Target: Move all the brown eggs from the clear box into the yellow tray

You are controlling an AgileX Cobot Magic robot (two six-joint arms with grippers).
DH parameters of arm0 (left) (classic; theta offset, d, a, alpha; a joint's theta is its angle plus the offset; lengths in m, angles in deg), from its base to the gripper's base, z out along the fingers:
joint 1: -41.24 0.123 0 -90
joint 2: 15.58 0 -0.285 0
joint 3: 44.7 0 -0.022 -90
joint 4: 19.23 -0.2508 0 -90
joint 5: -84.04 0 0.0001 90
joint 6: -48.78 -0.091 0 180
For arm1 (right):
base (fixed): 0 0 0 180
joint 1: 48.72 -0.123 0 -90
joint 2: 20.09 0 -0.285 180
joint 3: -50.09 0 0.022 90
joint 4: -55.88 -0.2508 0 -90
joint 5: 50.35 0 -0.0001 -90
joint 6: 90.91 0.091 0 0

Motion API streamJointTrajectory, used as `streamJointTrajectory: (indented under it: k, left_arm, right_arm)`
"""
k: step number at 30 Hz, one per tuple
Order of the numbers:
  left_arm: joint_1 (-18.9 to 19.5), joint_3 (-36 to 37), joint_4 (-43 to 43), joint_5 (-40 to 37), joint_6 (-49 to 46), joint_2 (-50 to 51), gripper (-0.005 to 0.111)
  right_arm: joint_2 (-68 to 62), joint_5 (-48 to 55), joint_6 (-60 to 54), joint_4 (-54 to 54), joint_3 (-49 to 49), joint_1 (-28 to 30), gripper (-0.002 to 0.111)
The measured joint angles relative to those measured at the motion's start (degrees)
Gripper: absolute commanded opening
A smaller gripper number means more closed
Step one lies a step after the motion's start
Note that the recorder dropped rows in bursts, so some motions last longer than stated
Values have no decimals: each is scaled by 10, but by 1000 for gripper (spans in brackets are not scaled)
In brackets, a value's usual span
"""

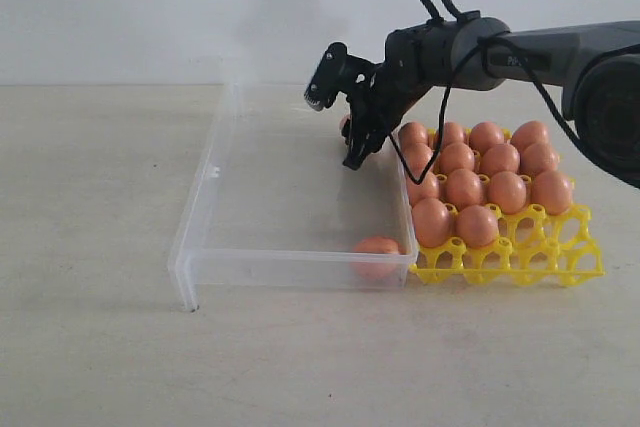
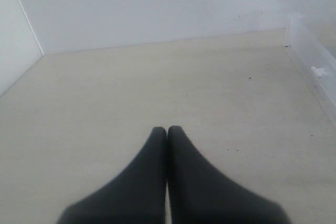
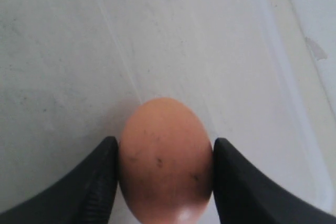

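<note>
Exterior view: the right claw (image 1: 355, 152) is lowered into the far right part of the clear box (image 1: 200, 187), just beside the wall that faces the yellow tray (image 1: 520, 265). In the right wrist view its fingers (image 3: 100, 182) are seen pressed against both sides of one brown egg (image 3: 165, 166), so the claw is clamped on it. Whether this egg rests on the box floor or is lifted off it cannot be told. A second egg (image 1: 377, 247) is lying in the near right corner of the box, against the front wall. The tray is set against the right side of the box on the pale surface (image 1: 100, 347), and most of its cups are filled with rows of eggs (image 1: 465, 189). The left claw (image 2: 167, 129) is seen only in the left wrist view, its fingers pressed together on nothing, held above the surface, with a wall of the box well apart from it.
</note>
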Motion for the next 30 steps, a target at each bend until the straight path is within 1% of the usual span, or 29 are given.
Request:
streamJointTrajectory:
  k: [6,10,12,15,18,21,24,26,28,29,30]
  left_arm:
    - [0,0,0,0,0,0,-4]
    - [0,0,0,0,0,0,-4]
    - [0,0,0,0,0,0,-4]
    - [0,0,0,0,0,0,-4]
    - [0,0,0,0,0,0,-4]
    - [0,0,0,0,0,0,-4]
    - [0,0,0,0,0,0,-4]
    - [0,0,0,0,0,0,-4]
    - [0,0,0,0,0,0,-4]
    - [0,0,0,0,0,0,-4]
    - [0,0,0,0,0,0,-4]
  right_arm:
    - [19,43,51,-2,2,-5,0]
    - [56,65,102,-31,5,-10,0]
    - [85,70,136,-66,5,-10,0]
    - [130,72,152,-146,24,-10,0]
    - [189,55,148,-239,111,-10,0]
    - [257,-6,124,-332,255,-10,0]
    - [337,-119,83,-412,413,-10,0]
    - [394,-223,63,-436,512,-10,0]
    - [442,-342,63,-443,589,-10,0]
    - [463,-419,90,-445,627,-10,0]
    - [477,-484,145,-447,662,-8,0]
